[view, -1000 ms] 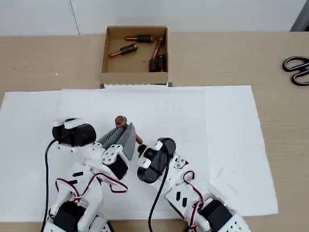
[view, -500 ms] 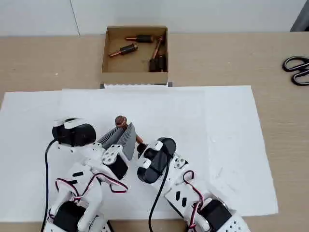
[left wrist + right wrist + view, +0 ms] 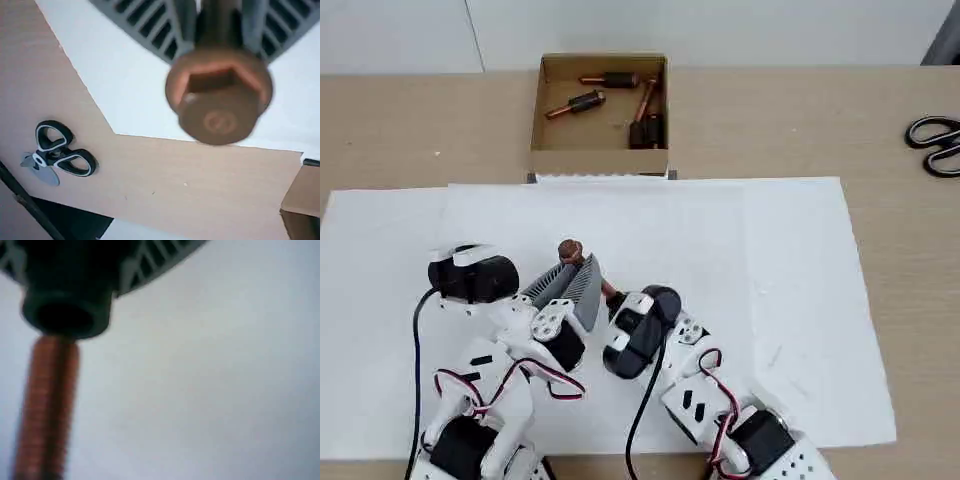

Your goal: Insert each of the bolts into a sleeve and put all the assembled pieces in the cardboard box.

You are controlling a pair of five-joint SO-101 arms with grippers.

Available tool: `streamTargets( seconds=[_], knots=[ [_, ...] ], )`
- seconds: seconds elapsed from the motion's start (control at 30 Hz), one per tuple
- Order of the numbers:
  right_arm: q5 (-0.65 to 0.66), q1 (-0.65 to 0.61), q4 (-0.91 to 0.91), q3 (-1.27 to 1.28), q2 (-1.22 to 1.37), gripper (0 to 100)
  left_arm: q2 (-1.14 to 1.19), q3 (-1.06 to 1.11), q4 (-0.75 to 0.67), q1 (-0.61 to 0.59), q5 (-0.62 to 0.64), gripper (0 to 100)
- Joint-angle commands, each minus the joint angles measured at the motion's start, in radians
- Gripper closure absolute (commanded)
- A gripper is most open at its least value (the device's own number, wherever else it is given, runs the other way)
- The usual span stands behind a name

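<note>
My left gripper (image 3: 576, 268) is shut on a copper bolt (image 3: 570, 250), whose hex head (image 3: 219, 102) sticks out past the grey fingers (image 3: 150, 22). The bolt's threaded shaft (image 3: 46, 405) points at the mouth of a black sleeve (image 3: 67, 300) held in my right gripper (image 3: 615, 300), which is shut on it. Shaft tip and sleeve opening meet end to end above the white paper (image 3: 720, 260). The cardboard box (image 3: 600, 158) stands at the far middle of the table with several assembled pieces (image 3: 582, 101) inside.
Black-handled scissors (image 3: 935, 145) lie on the bare wood at the far right, also visible as scissors (image 3: 57, 155) from the left wrist. The white paper covers most of the table in front of the box, with open space to the right of both arms.
The right arm has shifted slightly left and toward the left gripper, bringing the sleeve up to the bolt's shaft. The left arm has held still.
</note>
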Motion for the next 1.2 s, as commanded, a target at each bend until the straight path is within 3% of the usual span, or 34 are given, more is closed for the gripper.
streamTargets(
  seconds=[0.0, 1.17],
  knots=[
    [0.014, 0.024, -0.027, -0.014, -0.007, 99.5, -0.008, -0.005, -0.026, 0.003, 0.006, 100],
    [0.014, -0.028, -0.051, -0.044, -0.008, 99.5, -0.005, 0.047, -0.015, 0.061, 0.026, 100]
  ],
)
